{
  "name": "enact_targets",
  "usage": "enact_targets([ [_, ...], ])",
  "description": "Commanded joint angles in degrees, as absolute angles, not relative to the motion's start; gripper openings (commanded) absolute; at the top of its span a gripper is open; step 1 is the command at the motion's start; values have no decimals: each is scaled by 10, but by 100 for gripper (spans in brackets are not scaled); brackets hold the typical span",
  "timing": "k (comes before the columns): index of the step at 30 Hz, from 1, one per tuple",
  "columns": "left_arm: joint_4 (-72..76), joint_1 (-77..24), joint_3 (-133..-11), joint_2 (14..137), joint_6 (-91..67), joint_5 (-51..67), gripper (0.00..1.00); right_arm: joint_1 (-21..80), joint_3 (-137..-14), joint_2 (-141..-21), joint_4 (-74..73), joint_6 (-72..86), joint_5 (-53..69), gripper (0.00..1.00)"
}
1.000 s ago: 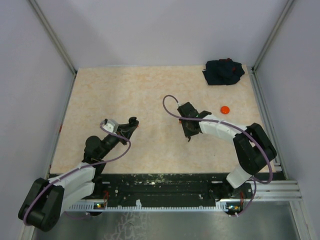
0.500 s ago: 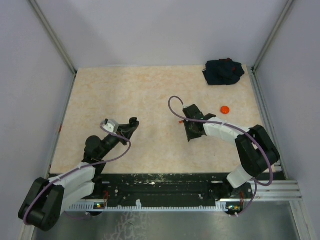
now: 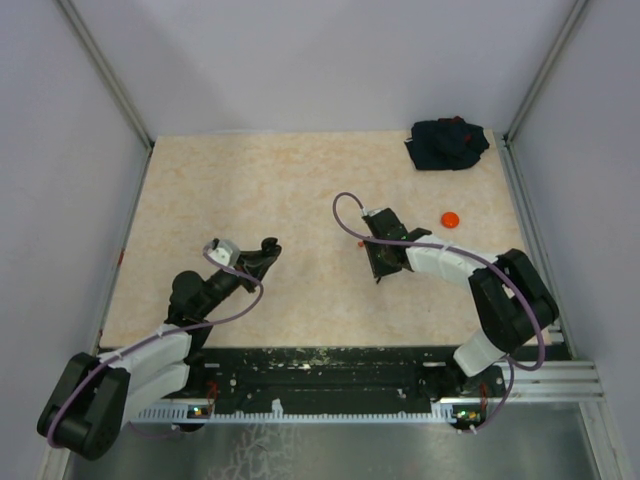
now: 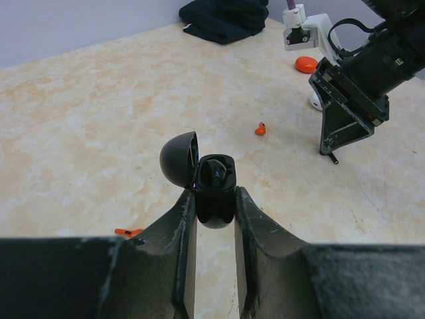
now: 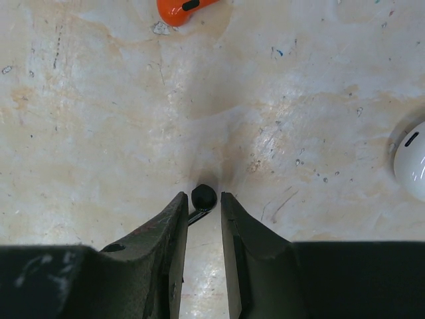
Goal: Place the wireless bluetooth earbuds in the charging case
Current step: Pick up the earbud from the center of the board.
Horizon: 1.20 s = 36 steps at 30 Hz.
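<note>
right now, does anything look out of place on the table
Yes, loose buds lie scattered: a red bud mid-table, with a white bud and a black bud near it. A dark cloth sits crumpled in the far right corner.

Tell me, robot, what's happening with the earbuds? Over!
Left fingers clamp open black case, one bud seated. Right fingers straddle black earbud on table, not gripping. Nothing blocking.

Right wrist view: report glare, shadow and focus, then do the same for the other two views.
Right wrist: white sheen on the table right of centre, soft shadow around the sharp black earbud. Left wrist: the case is crisp, the far cloth slightly softer, no strong glare. Top external: even, diffuse light, only faint shadows.
</note>
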<state>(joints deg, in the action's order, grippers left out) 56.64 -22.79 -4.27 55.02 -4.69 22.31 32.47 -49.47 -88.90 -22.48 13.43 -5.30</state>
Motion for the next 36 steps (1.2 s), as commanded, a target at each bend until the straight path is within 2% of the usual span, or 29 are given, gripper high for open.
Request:
enact_targets([
  [1, 597, -230, -53, 554, -49, 245, 0, 325, -497, -896, -204, 123, -57, 27],
  [23, 609, -230, -58, 575, -55, 279, 0, 324, -450, -865, -154, 135, -8, 27],
  [36, 624, -230, -67, 598, -57, 325, 0, 324, -451, -843, -149, 127, -8, 14],
])
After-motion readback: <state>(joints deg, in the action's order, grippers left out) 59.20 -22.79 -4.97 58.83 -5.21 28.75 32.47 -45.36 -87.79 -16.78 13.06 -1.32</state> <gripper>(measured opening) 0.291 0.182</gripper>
